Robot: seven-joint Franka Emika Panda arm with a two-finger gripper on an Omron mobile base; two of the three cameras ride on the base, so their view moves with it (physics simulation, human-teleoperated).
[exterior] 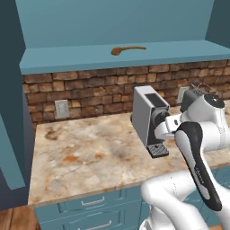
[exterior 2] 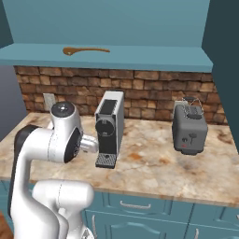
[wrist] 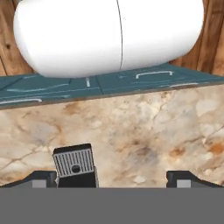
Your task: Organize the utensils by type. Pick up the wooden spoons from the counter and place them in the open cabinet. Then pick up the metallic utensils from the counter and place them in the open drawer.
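One wooden spoon [exterior: 128, 49] [exterior 2: 85, 50] lies on the flat teal shelf of the open cabinet [exterior: 67, 57] [exterior 2: 154, 57]. My gripper [wrist: 112, 177] is open, fingertips [wrist: 43, 177] far apart with nothing between them. It hovers over the marbled counter [wrist: 140, 127] [exterior: 90, 152] [exterior 2: 154, 163], beside the coffee machine's drip tray [wrist: 74, 162]. In both base views my hand is tucked behind the arm's white links, close to the coffee machine. The metallic utensils and the open drawer are out of view.
A grey coffee machine [exterior: 148, 117] [exterior 2: 109, 123] stands mid-counter next to my wrist. A dark toaster [exterior 2: 189, 127] [exterior: 197, 96] sits to its right. A brick wall runs behind, and closed teal drawer fronts [exterior: 92, 203] [exterior 2: 135, 205] lie below the counter edge.
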